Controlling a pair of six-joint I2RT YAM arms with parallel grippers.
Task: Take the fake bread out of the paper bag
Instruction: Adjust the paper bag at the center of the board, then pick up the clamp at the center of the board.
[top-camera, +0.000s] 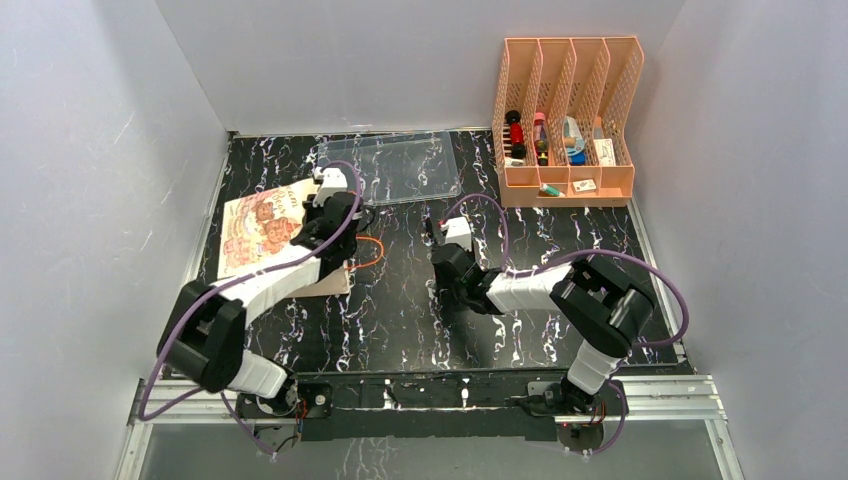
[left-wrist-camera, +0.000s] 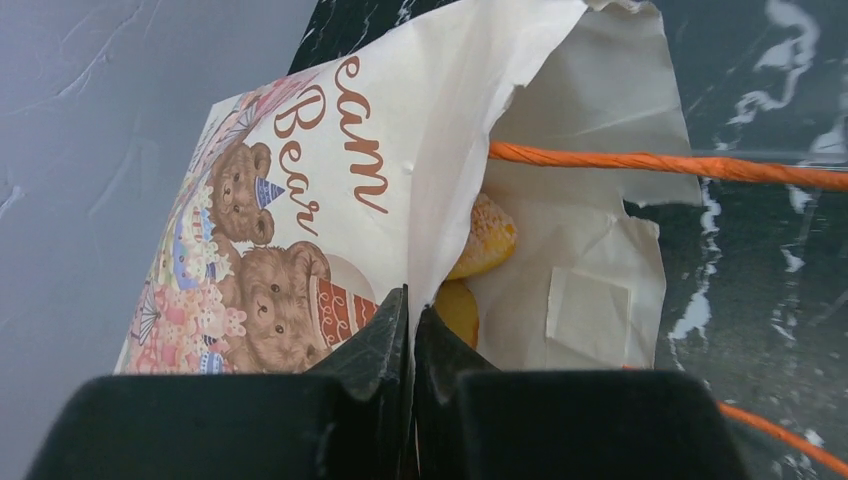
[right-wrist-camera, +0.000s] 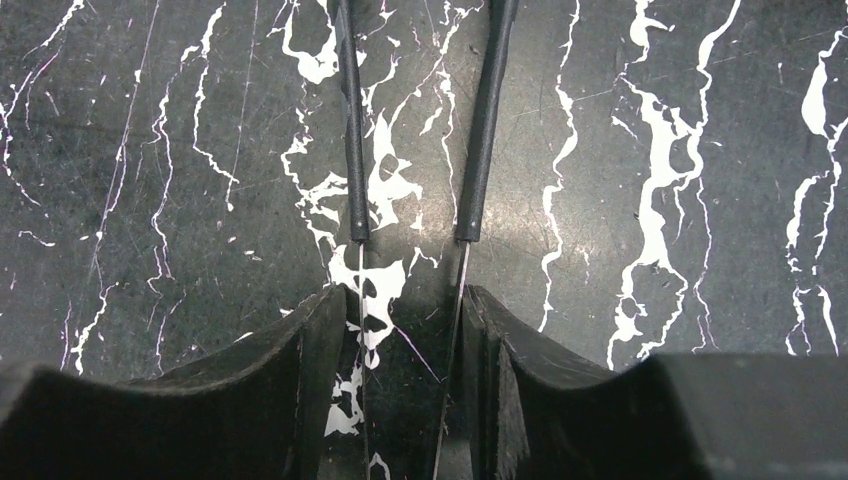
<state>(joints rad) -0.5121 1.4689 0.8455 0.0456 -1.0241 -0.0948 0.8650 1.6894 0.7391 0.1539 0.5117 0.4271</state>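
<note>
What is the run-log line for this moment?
left fingers: shut on paper bag rim | fake bread: inside bag | right fingers: apart, black tongs between, over table

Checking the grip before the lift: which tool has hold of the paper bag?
The left tool, shut on the printed wall of the paper bag at its mouth. The right tool hangs apart from the bag, over the table.
</note>
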